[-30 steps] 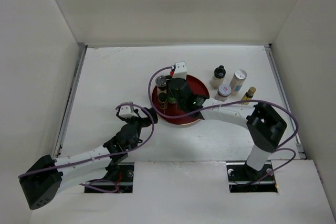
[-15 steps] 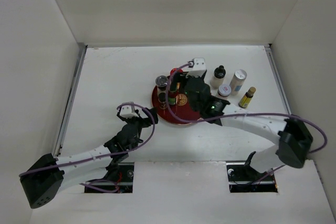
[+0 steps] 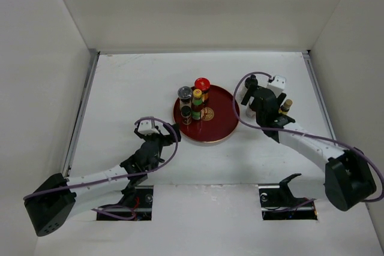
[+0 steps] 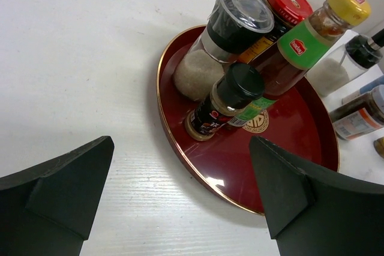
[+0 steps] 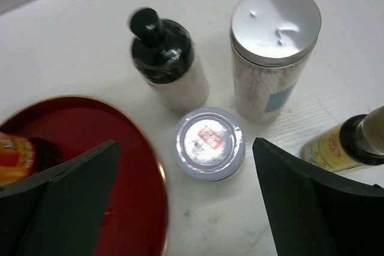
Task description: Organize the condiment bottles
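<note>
Four condiment bottles stand on the red tray: a red-capped jar, a clear grinder, a yellow-capped bottle and a small black-capped jar. My right gripper hangs open above a white-lidded jar, holding nothing. Beyond that jar stand a black-capped bottle and a silver-lidded jar; a small yellow-labelled bottle is at its right. In the top view the right gripper covers most of these. My left gripper is open and empty, just off the tray's near-left rim.
White walls close the table in on the left, back and right. The left arm lies low across the front left. The right arm reaches in from the front right.
The right gripper opened, left a bottle standing on the tray, and swung right to hover over the bottles beside the tray. The left arm stayed still.
</note>
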`<act>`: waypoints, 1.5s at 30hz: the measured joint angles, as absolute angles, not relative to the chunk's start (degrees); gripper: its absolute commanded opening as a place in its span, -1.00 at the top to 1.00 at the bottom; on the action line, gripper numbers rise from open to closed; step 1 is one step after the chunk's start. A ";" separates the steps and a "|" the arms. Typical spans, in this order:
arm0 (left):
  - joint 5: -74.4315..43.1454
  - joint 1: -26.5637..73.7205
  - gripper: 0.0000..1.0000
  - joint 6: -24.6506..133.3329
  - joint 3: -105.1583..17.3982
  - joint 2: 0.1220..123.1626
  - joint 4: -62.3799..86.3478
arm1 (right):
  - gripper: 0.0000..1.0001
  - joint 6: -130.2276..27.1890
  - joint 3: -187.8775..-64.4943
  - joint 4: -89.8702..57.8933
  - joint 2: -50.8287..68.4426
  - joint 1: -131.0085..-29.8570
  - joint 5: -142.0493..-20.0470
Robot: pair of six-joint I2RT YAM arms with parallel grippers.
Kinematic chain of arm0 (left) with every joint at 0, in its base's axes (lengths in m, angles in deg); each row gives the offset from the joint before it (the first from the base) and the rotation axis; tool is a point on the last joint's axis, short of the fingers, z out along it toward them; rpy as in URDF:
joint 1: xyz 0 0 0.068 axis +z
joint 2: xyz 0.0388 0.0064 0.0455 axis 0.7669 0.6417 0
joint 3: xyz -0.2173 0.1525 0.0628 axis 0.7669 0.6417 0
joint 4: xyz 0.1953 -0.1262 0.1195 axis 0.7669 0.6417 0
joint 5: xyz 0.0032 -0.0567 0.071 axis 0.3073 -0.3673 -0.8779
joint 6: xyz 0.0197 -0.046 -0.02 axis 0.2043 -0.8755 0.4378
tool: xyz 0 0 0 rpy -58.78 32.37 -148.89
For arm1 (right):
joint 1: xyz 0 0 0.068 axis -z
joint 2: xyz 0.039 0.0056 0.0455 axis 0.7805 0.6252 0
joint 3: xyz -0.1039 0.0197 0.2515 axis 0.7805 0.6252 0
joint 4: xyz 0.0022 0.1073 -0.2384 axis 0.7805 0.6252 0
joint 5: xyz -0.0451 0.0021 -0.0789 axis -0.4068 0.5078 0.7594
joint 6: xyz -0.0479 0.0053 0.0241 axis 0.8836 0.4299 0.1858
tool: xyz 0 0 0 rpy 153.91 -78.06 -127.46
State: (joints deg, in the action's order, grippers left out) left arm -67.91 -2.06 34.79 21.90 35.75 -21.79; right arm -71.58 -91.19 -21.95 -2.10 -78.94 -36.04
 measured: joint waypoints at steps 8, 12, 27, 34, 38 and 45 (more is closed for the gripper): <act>-67.59 -2.00 -1.00 34.41 21.90 38.59 -22.56 | -1.00 -71.69 -92.33 -20.88 9.07 -73.46 -42.38; -67.34 -1.95 -1.00 34.30 21.90 39.14 -22.77 | -0.41 -71.40 -93.56 -21.27 12.35 -72.12 -43.06; -67.26 -1.23 -1.00 33.93 21.94 37.63 -22.93 | -0.04 -70.24 -93.42 -20.46 -2.41 -88.43 -38.36; -68.46 0.58 -1.00 33.19 23.29 32.76 -23.39 | -0.07 -72.50 -97.10 -23.48 10.01 -104.58 -37.92; -68.50 0.91 -1.00 32.67 23.47 33.35 -23.39 | -0.11 -73.04 -99.85 -23.20 17.81 -108.21 -37.99; -68.04 0.95 -1.00 32.38 23.47 33.94 -22.97 | -0.87 -73.39 -103.30 -24.27 21.50 -110.37 -35.34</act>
